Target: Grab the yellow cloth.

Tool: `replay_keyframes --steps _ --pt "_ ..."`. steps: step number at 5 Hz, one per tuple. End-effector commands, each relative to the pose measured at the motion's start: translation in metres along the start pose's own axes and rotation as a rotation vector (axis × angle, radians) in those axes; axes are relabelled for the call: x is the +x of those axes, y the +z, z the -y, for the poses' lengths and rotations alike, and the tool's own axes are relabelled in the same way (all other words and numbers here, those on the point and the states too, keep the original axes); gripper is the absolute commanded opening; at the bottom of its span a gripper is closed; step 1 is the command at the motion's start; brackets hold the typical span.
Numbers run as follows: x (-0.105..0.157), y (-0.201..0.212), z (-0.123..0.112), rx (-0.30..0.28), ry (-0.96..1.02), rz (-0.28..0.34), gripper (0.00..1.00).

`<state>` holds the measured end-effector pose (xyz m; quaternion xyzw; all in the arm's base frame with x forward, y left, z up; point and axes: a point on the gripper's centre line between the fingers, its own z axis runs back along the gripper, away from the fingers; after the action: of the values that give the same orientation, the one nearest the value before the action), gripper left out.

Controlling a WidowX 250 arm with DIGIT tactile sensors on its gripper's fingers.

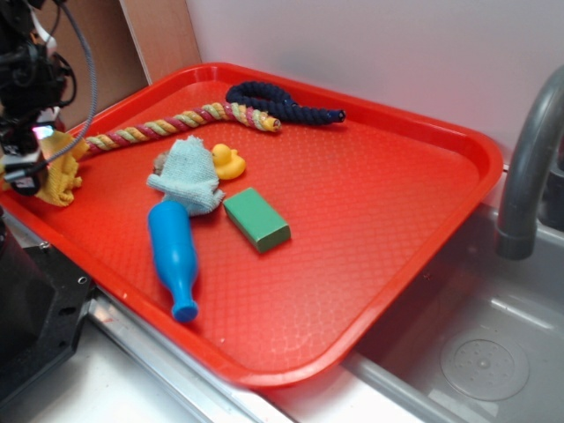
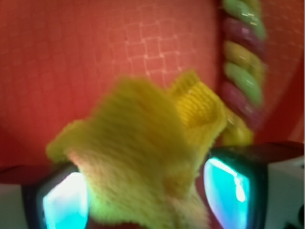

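In the exterior view a red tray (image 1: pixel 379 220) with a raised rim and a dimpled floor sits beside a steel sink (image 1: pixel 493 352), whose grey faucet (image 1: pixel 529 167) rises at the right; a pale wall stands behind, and a brown board (image 1: pixel 163 35) leans at the far left corner. The yellow cloth (image 1: pixel 60 172) lies bunched at the tray's left edge, under the black claw (image 1: pixel 25 172). A braided rope (image 1: pixel 176 122) and a dark blue rope (image 1: pixel 282 104) lie along the far edge; the light blue rag (image 1: pixel 188 174), a rubber duck (image 1: pixel 227 161), a green block (image 1: pixel 256 219) and a blue pin (image 1: pixel 174 254) cluster near the middle. In the wrist view the claw (image 2: pixel 143 195) is closed narrowly on the yellow cloth (image 2: pixel 143 143), its fingers (image 2: pixel 228 186) pressing the folds from both sides, with the braided rope (image 2: pixel 243 67) just beside it on the tray (image 2: pixel 71 62).
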<state>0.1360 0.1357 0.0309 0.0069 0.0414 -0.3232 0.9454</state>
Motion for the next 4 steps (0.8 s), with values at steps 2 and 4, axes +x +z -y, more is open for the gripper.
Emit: replay_keyframes --steps 2,4 --pt "0.012 -0.004 -0.003 0.046 0.042 -0.016 0.00" --pt "0.027 0.064 0.004 0.100 0.368 -0.074 0.00"
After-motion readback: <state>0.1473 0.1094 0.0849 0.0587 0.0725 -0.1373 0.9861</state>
